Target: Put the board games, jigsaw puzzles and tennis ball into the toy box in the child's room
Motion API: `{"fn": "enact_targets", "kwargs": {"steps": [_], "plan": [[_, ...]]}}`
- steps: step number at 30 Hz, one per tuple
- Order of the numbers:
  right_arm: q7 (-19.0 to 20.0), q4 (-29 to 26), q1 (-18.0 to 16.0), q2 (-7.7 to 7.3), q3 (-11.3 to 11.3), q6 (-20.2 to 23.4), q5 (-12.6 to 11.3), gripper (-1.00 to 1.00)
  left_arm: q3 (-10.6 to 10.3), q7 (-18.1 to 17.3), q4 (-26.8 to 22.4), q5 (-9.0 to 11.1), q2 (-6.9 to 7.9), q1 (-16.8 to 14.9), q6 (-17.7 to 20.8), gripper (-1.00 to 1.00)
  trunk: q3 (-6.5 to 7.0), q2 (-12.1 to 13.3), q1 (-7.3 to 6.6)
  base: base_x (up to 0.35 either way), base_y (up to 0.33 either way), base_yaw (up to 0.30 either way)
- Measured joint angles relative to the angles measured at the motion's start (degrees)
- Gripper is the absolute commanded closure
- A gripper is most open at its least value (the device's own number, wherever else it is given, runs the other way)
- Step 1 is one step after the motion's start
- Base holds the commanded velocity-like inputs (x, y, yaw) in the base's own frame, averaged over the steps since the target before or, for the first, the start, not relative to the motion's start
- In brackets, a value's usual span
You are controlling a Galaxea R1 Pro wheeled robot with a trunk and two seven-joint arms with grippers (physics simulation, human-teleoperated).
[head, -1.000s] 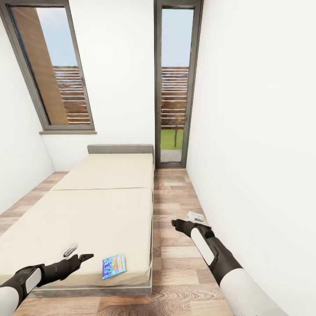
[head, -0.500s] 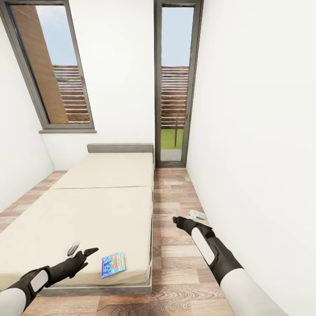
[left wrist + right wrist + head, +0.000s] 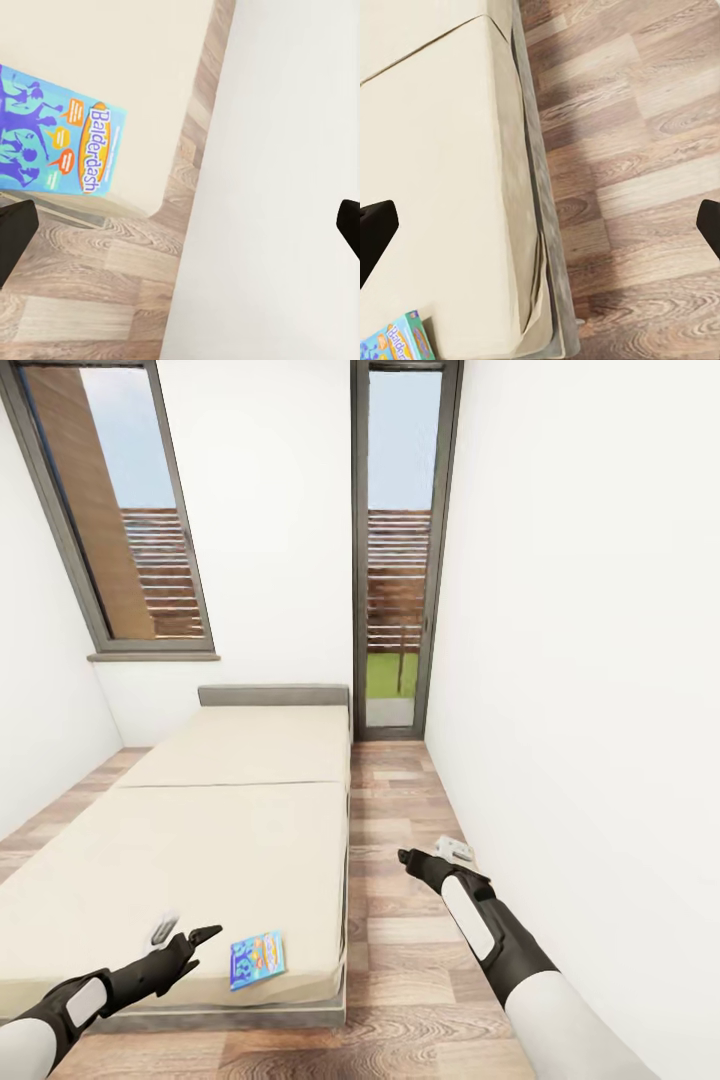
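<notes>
**Left end effector open beside the blue board game on the bed**

Head view: the left end effector (image 3: 190, 938) hovers low over the near corner of the bed (image 3: 200, 840), its two fingers spread apart and holding nothing. The blue board game (image 3: 257, 959) lies flat on the cream bed top just beyond the fingertips, toward the bed's near edge, not touching them. The right end effector (image 3: 408, 857) hangs over the wood floor (image 3: 400, 930) between the bed and the white wall (image 3: 580, 660), well apart from the game; whether its fingers are apart cannot be told here.

Left wrist view: two dark fingertips (image 3: 15, 232) sit at opposite edges, wide apart. The blue board game (image 3: 52, 142), its lid reading "Balderdash", lies ahead and to one side of the gap, near the bed corner.

Right wrist view: the fingertips (image 3: 375, 229) are also wide apart, so this end effector is open and empty, above the bed edge and floor. A corner of the game (image 3: 397, 341) shows.

Judgement: the step is the grasp. The box is thin and flat, so the left end effector should likely centre over it, come low, and pinch across an edge near the bed's rim.
</notes>
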Motion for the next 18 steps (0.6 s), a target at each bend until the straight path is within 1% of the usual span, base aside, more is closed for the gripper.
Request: {"fn": "enact_targets", "kwargs": {"steps": [4, 6, 7, 10, 14, 18], "plan": [[-0.02, -2.43, 0.27, 0.02, -0.18, -1.04, -0.14, -1.0, 0.93, -0.15, 0.02, 0.04, 0.09, 0.09, 0.11, -1.0, -0.72, -1.61, 0.88, 0.0, 0.0, 0.0], [0.0, -4.36, 1.54, 0.06, -0.22, -1.6, -0.26, -1.0, 2.04, -0.22, 0.02, 0.01, 0.13, 0.11, 0.17, -1.0, -1.08, -2.41, 1.32, 0.0, 0.0, 0.0], [0.0, -5.9, 2.87, 0.11, -0.23, -1.81, -0.31, -1.0, 2.83, -0.26, 0.02, 0.01, 0.17, 0.15, 0.19, -1.0, -1.26, -2.81, 1.54, 0.0, 0.0, 0.0], [-0.08, -9.27, 5.29, 0.11, -0.24, -2.05, -0.35, -1.0, 4.18, -0.28, 0.02, 0.0, 0.2, 0.19, 0.23, -1.0, -1.8, -4.01, 2.2, 0.0, 0.0, 0.0], [-0.11, -11.74, 6.76, -0.07, -0.24, -2.15, -0.37, -1.0, 5.02, -0.31, 0.02, -0.01, 0.16, 0.22, 0.24, -1.0, -2.52, -5.62, 3.08, 0.0, 0.0, 0.0], [-0.13, -12.26, 7.09, -0.03, -0.24, -2.18, -0.38, -1.0, 5.21, -0.32, 0.02, -0.01, 0.14, 0.22, 0.26, -1.0, -3.23, -7.22, 3.96, 0.0, 0.0, 0.0]]}}
